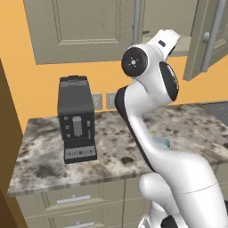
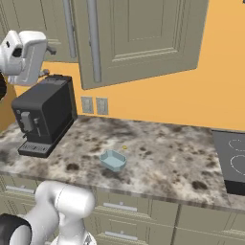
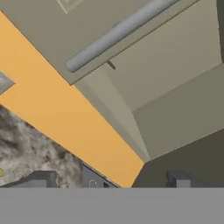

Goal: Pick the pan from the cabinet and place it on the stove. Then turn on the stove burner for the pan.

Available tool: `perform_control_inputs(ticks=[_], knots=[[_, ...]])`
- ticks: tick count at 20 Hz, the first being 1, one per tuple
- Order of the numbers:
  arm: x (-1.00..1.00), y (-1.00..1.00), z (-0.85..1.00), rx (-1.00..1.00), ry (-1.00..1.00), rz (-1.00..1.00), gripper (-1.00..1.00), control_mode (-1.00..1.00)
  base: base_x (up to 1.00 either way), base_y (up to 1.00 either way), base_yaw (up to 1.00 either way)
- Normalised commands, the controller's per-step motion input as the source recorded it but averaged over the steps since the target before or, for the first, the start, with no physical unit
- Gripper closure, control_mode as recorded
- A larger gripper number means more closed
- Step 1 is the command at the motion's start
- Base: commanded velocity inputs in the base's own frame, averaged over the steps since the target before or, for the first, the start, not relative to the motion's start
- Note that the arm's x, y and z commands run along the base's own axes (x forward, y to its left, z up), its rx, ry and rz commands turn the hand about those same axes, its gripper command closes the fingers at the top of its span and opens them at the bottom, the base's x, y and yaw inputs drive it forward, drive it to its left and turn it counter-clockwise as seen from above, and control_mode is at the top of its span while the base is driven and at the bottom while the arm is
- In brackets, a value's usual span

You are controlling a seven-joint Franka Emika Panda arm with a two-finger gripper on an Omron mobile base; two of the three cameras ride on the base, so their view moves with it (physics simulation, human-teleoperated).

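So the cabinet [image 3: 175,92] is hanging open up on the wall, handle of the pan [image 3: 111,65] just poking out inside. End effector [image 3: 109,179] is spread wide, holding nothing, right in front of it. Coffee machine [image 1: 76,118] sits on the worktop [image 2: 158,158].

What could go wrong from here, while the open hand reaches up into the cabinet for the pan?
1. The open gripper faces the cabinet very near a door with a bar handle; the hand may bump it.
2. Of the pan only a thin dark handle tip seems to show, so a grasp there might slip or tilt it.
3. A coffee machine stands on the counter below; a dropped pan could hit it.
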Motion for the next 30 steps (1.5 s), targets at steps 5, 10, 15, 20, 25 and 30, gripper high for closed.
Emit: perform_control_inputs(ticks=[5,10,15,20,25,30], knots=[[0.63,-0.54,-0.01,-0.08,0.18,-0.08,-1.00,-1.00,0.00,0.00,0.00],[0.31,-0.58,-0.01,-0.05,0.13,-0.07,-1.00,-1.00,0.00,0.00,0.00],[-0.18,-0.71,-0.02,-0.04,0.06,-0.10,-1.00,-1.00,0.00,0.00,0.00],[-0.44,-0.85,-0.04,-0.02,0.01,-0.12,-1.00,-1.00,0.00,0.00,0.00],[-0.33,-0.98,-0.01,0.00,0.05,-0.12,-1.00,-1.00,0.00,0.00,0.00],[-0.08,-1.00,-0.05,0.00,0.15,-0.11,-1.00,-1.00,0.00,0.00,0.00]])
